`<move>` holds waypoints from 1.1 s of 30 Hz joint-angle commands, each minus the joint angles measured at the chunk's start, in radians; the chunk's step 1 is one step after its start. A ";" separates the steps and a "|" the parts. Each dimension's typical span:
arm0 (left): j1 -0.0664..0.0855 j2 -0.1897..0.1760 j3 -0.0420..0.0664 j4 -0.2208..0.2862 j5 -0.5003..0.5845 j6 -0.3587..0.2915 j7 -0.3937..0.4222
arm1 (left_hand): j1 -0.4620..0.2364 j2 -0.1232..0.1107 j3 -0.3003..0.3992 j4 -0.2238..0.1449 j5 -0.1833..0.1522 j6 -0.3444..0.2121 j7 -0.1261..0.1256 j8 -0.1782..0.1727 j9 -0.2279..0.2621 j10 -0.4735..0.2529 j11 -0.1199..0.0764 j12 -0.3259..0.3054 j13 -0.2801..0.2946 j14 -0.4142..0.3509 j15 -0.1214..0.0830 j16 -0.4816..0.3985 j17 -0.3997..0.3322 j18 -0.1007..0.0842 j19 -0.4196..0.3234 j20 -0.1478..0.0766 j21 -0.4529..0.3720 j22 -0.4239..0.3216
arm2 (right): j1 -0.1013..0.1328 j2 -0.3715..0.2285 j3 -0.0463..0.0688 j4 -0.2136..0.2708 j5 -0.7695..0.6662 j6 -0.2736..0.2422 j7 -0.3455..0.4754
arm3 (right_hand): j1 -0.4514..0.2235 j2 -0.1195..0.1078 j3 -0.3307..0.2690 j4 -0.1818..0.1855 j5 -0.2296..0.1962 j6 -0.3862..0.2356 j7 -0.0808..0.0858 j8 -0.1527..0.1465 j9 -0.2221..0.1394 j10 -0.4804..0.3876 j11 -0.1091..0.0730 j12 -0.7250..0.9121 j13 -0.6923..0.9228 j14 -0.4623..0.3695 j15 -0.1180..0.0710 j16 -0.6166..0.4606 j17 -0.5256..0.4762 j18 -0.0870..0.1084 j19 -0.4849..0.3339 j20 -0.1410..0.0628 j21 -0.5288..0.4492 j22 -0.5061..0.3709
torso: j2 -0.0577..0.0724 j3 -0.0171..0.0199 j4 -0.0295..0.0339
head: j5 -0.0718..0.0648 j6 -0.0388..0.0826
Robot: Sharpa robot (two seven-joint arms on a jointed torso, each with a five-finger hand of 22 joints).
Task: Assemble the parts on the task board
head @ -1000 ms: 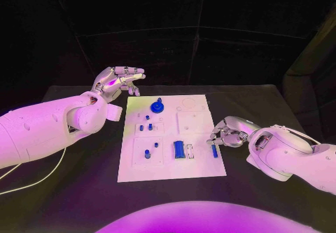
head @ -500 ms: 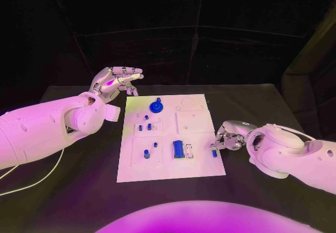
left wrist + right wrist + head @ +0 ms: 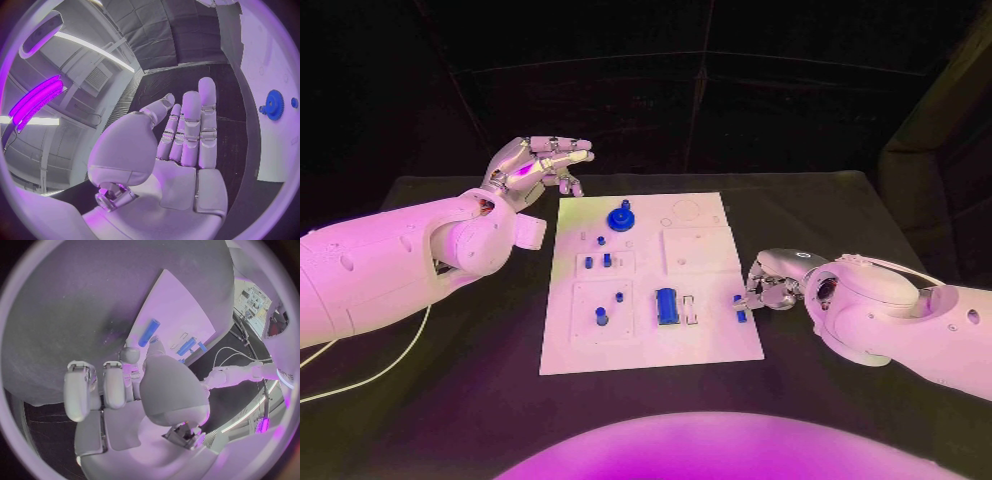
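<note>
The white task board (image 3: pixel 704 250) lies mid-table. On it are a blue gear (image 3: pixel 622 218) at the far end, small blue pegs (image 3: pixel 597 262), a blue cylinder (image 3: pixel 668 306) and a thin blue rod (image 3: pixel 740 310) near the right edge. My right hand (image 3: pixel 769 287) is low at that edge. Its thumb and a fingertip (image 3: pixel 129 353) sit at the far end of the rod (image 3: pixel 149 332), which lies flat; whether they pinch it is unclear. My left hand (image 3: pixel 540 165) hangs raised beyond the board's far left corner, holding nothing, fingers loosely bent. The left wrist view shows the gear (image 3: pixel 273 104).
Black table (image 3: pixel 848 220) surrounds the board, bare on both sides. A white cable (image 3: pixel 372 375) trails across the table at the near left. More blue parts (image 3: pixel 186 346) lie on the board past the rod in the right wrist view.
My right hand has dropped and moved in toward the board's right edge, bringing its fingertips down to the blue rod. The left hand has barely moved.
</note>
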 commanded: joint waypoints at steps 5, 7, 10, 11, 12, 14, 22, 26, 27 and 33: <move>0.002 0.000 0.001 0.000 0.001 0.014 0.003 | 0.004 0.005 0.000 -0.004 0.006 -0.006 0.000 0.006 -0.001 -0.008 -0.001 0.006 -0.001 -0.008 0.002 0.001 -0.002 0.014 -0.008 0.001 -0.004 -0.001 | -0.004 0.012 0.000 0.000 0.002 0.049 -0.001 | 0.062 -0.003 0.011 -0.029 0.018 0.016 -0.006 0.013 0.014 0.005 -0.004 0.013 0.010 0.048 -0.010 0.005 0.007 0.002 0.019 -0.009 0.008 0.152 | -0.001 -0.0007 0.0008 | 0.001 -0.003; 0.002 0.000 0.001 -0.001 0.001 0.014 0.003 | 0.004 0.005 0.000 -0.004 0.006 -0.006 0.000 0.006 -0.001 -0.008 -0.001 0.006 -0.001 -0.008 0.002 0.001 -0.002 0.014 -0.008 0.001 -0.004 -0.001 | -0.005 0.015 0.000 0.000 0.001 0.054 -0.001 | 0.069 -0.002 0.011 -0.034 0.018 0.018 -0.007 0.015 0.017 0.006 -0.005 0.016 0.012 0.049 -0.011 0.006 0.009 0.002 0.020 -0.010 0.008 0.153 | -0.001 -0.0007 0.0005 | 0.001 -0.003; 0.002 0.000 0.001 -0.001 0.001 0.014 0.002 | 0.004 0.005 0.000 -0.004 0.006 -0.006 0.000 0.006 -0.001 -0.008 -0.001 0.006 -0.001 -0.008 0.002 0.001 -0.002 0.014 -0.008 0.001 -0.004 -0.001 | -0.006 0.019 0.000 -0.001 -0.005 0.059 -0.002 | 0.079 -0.002 0.012 -0.041 0.018 0.021 -0.009 0.019 0.022 0.007 -0.007 0.018 0.014 0.049 -0.012 0.007 0.010 0.002 0.020 -0.011 0.009 0.154 | -0.001 -0.0006 0.0000 | 0.001 -0.004; 0.002 0.000 0.001 -0.001 0.001 0.015 0.002 | 0.004 0.005 0.000 -0.004 0.006 -0.006 0.000 0.006 -0.001 -0.008 -0.001 0.006 -0.001 -0.008 0.002 0.001 -0.002 0.014 -0.008 0.001 -0.004 -0.001 | -0.006 0.020 0.000 -0.001 -0.009 0.062 -0.002 | 0.083 -0.001 0.013 -0.043 0.018 0.021 -0.010 0.020 0.024 0.007 -0.007 0.019 0.015 0.049 -0.012 0.007 0.011 0.002 0.020 -0.011 0.009 0.154 | -0.001 -0.0006 0.0006 | 0.000 -0.004; 0.002 0.000 0.001 -0.001 0.001 0.015 0.002 | 0.004 0.005 0.000 -0.004 0.006 -0.006 0.000 0.006 -0.001 -0.008 -0.001 0.006 -0.001 -0.008 0.002 0.001 -0.002 0.014 -0.008 0.001 -0.004 -0.001 | -0.006 0.022 0.000 -0.001 -0.012 0.063 -0.002 | 0.086 -0.001 0.013 -0.045 0.019 0.021 -0.010 0.020 0.026 0.007 -0.007 0.019 0.015 0.049 -0.012 0.007 0.012 0.001 0.021 -0.012 0.009 0.155 | -0.001 -0.0008 0.0006 | 0.000 -0.004; 0.002 0.000 0.001 -0.001 0.001 0.016 0.002 | 0.004 0.005 0.000 -0.004 0.006 -0.006 0.000 0.006 -0.001 -0.008 -0.001 0.006 -0.001 -0.008 0.002 0.001 -0.002 0.014 -0.008 0.001 -0.004 -0.001 | -0.007 0.027 0.000 -0.004 -0.027 0.070 -0.002 | 0.095 0.001 0.015 -0.051 0.020 0.019 -0.010 0.021 0.029 0.006 -0.008 0.020 0.016 0.049 -0.013 0.007 0.012 0.001 0.021 -0.012 0.009 0.155 | -0.001 -0.0009 0.0014 | -0.002 0.006; 0.002 0.001 0.000 -0.001 0.001 0.017 0.001 | 0.004 0.006 0.000 -0.004 0.006 -0.007 0.000 0.008 -0.001 -0.010 -0.001 0.008 -0.001 -0.008 0.002 0.001 -0.002 0.014 -0.008 0.001 -0.004 -0.002 | -0.016 0.057 0.000 -0.019 -0.096 0.096 -0.003 | 0.189 0.025 0.053 -0.110 -0.001 -0.017 0.001 -0.009 0.030 -0.010 -0.002 0.005 0.010 0.046 -0.009 0.000 0.005 0.003 0.015 -0.012 0.003 0.149 | 0.000 -0.0002 0.0025 | -0.004 0.005; 0.002 0.001 0.000 -0.002 0.001 0.017 0.001 | 0.004 0.006 0.000 -0.004 0.006 -0.007 0.000 0.008 -0.001 -0.010 -0.001 0.008 -0.001 -0.008 0.002 0.001 -0.002 0.014 -0.008 0.001 -0.004 -0.002 | -0.017 0.062 0.000 -0.020 -0.108 0.095 -0.008 | 0.235 0.044 0.085 -0.136 0.003 -0.018 0.001 -0.021 0.026 -0.017 -0.002 -0.002 0.007 0.046 -0.010 -0.001 0.006 0.003 0.015 -0.011 0.003 0.149 | -0.001 -0.0009 0.0025 | -0.003 0.004; 0.002 0.001 0.000 -0.002 0.001 0.017 0.001 | 0.004 0.006 0.000 -0.004 0.006 -0.007 0.000 0.008 -0.001 -0.010 -0.001 0.008 -0.001 -0.008 0.002 0.001 -0.002 0.014 -0.008 0.001 -0.004 -0.002 | -0.018 0.063 0.000 -0.019 -0.110 0.090 -0.011 | 0.247 0.049 0.097 -0.142 0.011 -0.016 0.001 -0.025 0.025 -0.019 -0.003 -0.003 0.006 0.046 -0.010 0.000 0.007 0.003 0.015 -0.011 0.003 0.149 | -0.001 -0.0009 0.0020 | -0.002 0.004; 0.001 0.002 0.000 -0.002 0.001 0.017 0.002 | 0.004 0.006 0.000 -0.004 0.006 -0.007 0.000 0.008 -0.001 -0.010 -0.001 0.008 -0.001 -0.008 0.002 0.001 -0.002 0.014 -0.008 0.001 -0.004 -0.002 | -0.018 0.055 0.000 -0.006 -0.059 0.041 -0.019 | 0.250 0.053 0.139 -0.139 0.086 -0.013 0.003 -0.045 0.015 -0.020 -0.001 -0.005 0.004 0.047 -0.009 0.001 0.010 0.002 0.018 -0.011 0.005 0.152 | -0.001 -0.0002 0.0011 | 0.000 0.003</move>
